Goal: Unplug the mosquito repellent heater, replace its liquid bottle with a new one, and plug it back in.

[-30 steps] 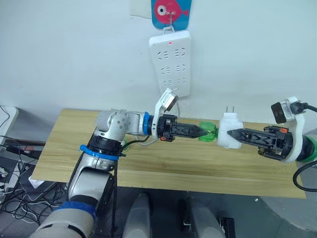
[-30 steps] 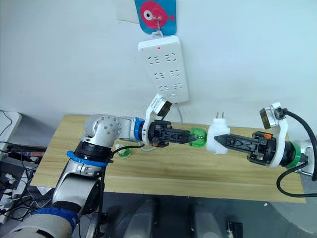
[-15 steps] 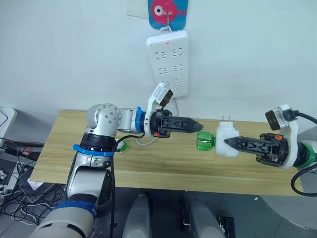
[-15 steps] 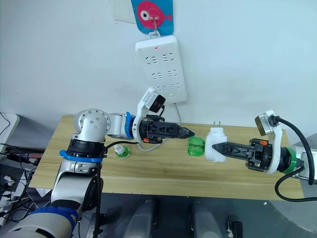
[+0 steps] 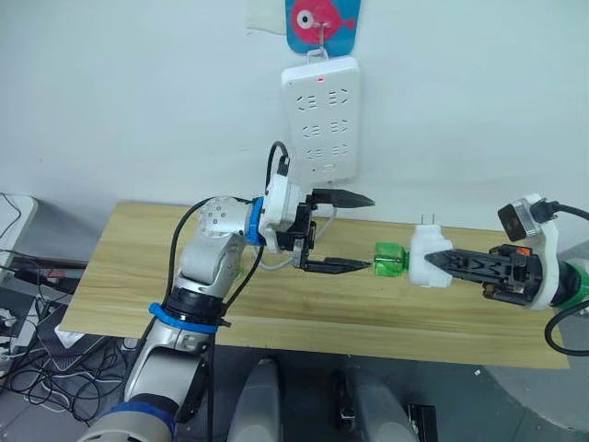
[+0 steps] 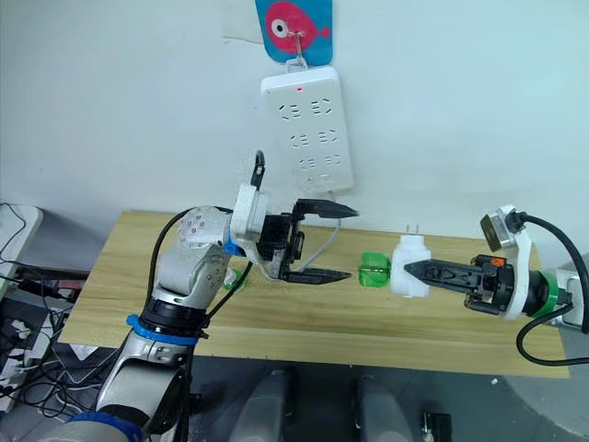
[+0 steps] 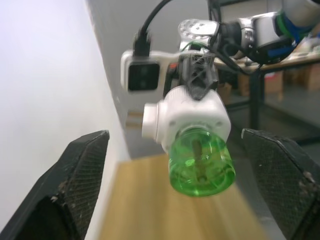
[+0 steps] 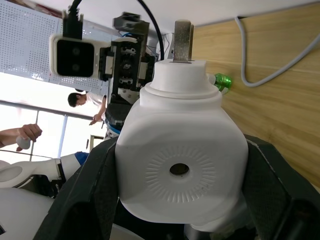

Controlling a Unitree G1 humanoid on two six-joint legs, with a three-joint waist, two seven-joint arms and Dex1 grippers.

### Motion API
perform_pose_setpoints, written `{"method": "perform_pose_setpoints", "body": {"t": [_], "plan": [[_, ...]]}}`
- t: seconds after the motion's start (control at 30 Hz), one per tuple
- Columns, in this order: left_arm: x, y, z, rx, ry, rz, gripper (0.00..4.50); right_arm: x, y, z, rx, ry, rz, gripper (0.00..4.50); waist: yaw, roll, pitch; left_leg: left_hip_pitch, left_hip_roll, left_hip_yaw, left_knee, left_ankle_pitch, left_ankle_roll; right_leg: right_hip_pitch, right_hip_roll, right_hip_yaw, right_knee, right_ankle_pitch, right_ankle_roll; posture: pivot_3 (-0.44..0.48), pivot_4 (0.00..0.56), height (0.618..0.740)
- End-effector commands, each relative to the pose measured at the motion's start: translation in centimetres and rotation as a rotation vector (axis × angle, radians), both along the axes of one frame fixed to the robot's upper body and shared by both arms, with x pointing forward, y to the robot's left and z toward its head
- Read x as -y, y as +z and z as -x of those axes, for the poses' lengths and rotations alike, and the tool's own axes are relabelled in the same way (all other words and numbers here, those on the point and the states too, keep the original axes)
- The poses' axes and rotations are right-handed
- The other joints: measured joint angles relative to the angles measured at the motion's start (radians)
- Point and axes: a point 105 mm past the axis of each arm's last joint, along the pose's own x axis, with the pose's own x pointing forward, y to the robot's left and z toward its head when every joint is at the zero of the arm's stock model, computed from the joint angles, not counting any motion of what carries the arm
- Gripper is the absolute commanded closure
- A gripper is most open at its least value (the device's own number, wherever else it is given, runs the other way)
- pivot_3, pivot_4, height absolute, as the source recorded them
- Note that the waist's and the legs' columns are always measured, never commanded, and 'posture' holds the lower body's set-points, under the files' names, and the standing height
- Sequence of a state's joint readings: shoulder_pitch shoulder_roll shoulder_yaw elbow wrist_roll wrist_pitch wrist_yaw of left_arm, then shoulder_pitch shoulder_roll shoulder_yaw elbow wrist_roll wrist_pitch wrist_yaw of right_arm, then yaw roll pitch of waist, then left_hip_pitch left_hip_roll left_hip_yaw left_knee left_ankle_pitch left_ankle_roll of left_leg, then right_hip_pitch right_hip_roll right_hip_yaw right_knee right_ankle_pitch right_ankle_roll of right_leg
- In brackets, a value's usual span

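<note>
Your left claw (image 5: 348, 230) has just let go and spread wide, backing off the green bottle (image 5: 389, 259), still in the heater (image 5: 426, 256) clamped by your right claw (image 5: 440, 261): regrip and twist.

A right gripper (image 5: 440, 261) fingertip shows in front of the mosquito repellent heater (image 5: 426, 257); beside the left gripper (image 5: 354, 232), a small green thing (image 6: 232, 277) shows partly behind the arm, unidentifiable.
</note>
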State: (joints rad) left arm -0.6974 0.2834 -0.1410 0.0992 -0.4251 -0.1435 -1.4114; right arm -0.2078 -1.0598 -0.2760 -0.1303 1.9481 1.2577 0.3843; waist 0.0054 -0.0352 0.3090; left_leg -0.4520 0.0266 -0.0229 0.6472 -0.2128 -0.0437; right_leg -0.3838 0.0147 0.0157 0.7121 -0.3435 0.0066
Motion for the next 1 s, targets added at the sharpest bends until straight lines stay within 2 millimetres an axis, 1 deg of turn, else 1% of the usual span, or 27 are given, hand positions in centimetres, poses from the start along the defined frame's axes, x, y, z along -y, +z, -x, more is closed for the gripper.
{"method": "perform_pose_setpoints", "body": {"t": [0.03, 0.3, 0.63, 0.73, 0.87, 0.9, 0.93, 1.0], "plan": [[0.0, -0.5, 0.7, 0.178, -0.025, 0.019, 0.02, 0.0, 1.2, 0.4, 0.035, 0.023, -0.027, 1.52, 0.003, 0.0, 0.0, 0.0, 0.0, 0.0, 0.0, 0.0, 0.0, 0.0, 0.0, 0.0, 0.0, 0.0, 0.0, 0.02, 0.323, 0.74], [0.4, -2.2, 0.6, 0.287, -0.009, 0.008, 0.02, -0.2, 1.3, 0.4, 0.048, 0.029, -0.031, 1.52, 0.002, 0.0, 0.0, 0.0, 0.0, 0.0, 0.0, -0.001, 0.001, 0.0, 0.0, -0.001, 0.001, 0.0, 0.0, 0.015, 0.316, 0.74], [1.7, -2.2, 0.3, 0.351, 0.029, 0.054, 0.02, -0.7, 1.4, 0.5, 0.069, 0.042, -0.04, 1.52, 0.001, 0.0, 0.0, 0.0, 0.001, -0.001, 0.0, -0.001, 0.001, 0.0, 0.0, -0.001, 0.001, 0.0, 0.0, 0.01, 0.306, 0.74], [1.9, -2.4, 0.3, 0.359, 0.035, 0.054, 0.64, -0.8, 1.5, 0.6, 0.073, 0.044, -0.043, 1.52, 0.001, 0.0, 0.0, 0.0, 0.0, -0.001, 0.0, -0.001, 0.001, 0.0, 0.0, -0.001, 0.001, 0.0, 0.0, 0.009, 0.305, 0.74], [2.1, -2.7, 0.4, 0.356, 0.032, 0.05, 1.78, -0.9, 1.5, 0.6, 0.08, 0.048, -0.045, 1.52, 0.0, 0.0, 0.0, 0.0, 0.0, -0.001, 0.0, -0.001, 0.001, 0.0, 0.0, -0.001, 0.001, 0.0, 0.0, 0.008, 0.303, 0.74], [2.1, -2.7, 0.4, 0.356, 0.032, 0.053, 2.12, -1.0, 1.6, 0.6, 0.082, 0.048, -0.045, 1.52, 0.0, 0.0, 0.0, 0.001, 0.001, -0.001, 0.0, -0.001, 0.001, 0.0, 0.0, -0.001, 0.002, 0.0, 0.0, 0.008, 0.303, 0.74], [2.2, -2.7, 0.5, 0.356, 0.033, 0.056, 2.33, -1.0, 1.6, 0.7, 0.083, 0.05, -0.045, 1.52, 0.0, 0.0, 0.0, 0.0, 0.001, -0.001, 0.0, -0.001, 0.001, 0.0, 0.0, -0.001, 0.002, 0.0, 0.0, 0.008, 0.302, 0.74], [2.3, -2.6, 0.5, 0.356, 0.034, 0.06, 2.34, -1.1, 1.6, 0.7, 0.085, 0.051, -0.046, 1.52, -0.001, 0.0, 0.0, 0.0, 0.001, -0.001, 0.0, -0.001, 0.001, 0.0, 0.0, -0.001, 0.001, 0.0, 0.0, 0.008, 0.302, 0.74]]}}
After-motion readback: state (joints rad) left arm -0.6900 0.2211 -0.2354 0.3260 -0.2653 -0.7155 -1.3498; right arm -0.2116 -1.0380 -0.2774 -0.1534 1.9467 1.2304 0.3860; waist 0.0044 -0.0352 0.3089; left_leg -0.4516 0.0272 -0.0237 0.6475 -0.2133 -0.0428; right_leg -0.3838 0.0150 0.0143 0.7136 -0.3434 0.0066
